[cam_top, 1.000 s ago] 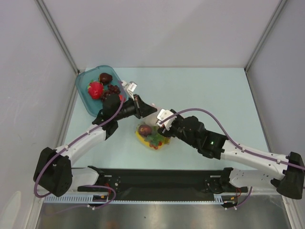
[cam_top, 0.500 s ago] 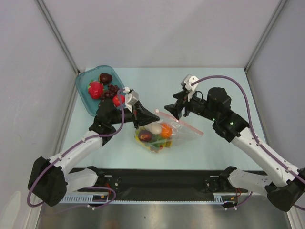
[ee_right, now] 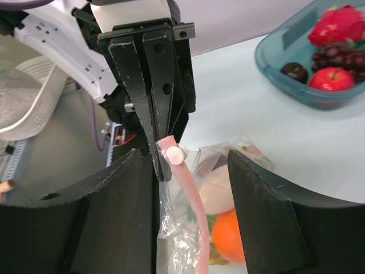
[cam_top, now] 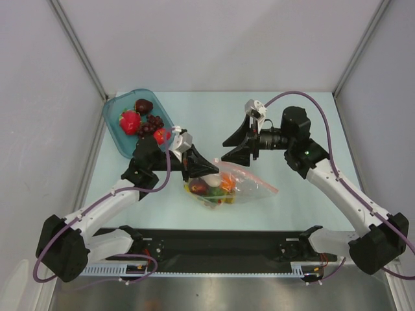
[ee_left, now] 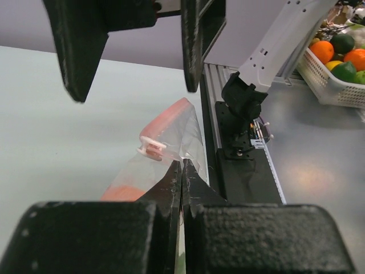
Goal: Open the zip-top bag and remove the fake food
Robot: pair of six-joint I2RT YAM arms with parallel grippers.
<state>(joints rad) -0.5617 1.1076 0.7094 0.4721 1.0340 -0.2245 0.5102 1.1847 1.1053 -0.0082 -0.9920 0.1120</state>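
We clench our left fingers [cam_top: 204, 165] on the clear, crinkly zip-top bag [cam_top: 249, 186], its fake food [cam_top: 211, 186] inside, mid-surface [cam_top: 305, 116]. Our right fingers [cam_top: 235, 138] are spread, just clear of its pink zip strip [ee_right: 191, 194]. Bare surface lies to the bag's right.

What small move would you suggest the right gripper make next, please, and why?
Probably ease the open right gripper forward and close it on the small white slider tab. The left gripper is shut on the clear crinkly zip-top bag beside that tab, and the glossy plastic toy food is inside the bag.
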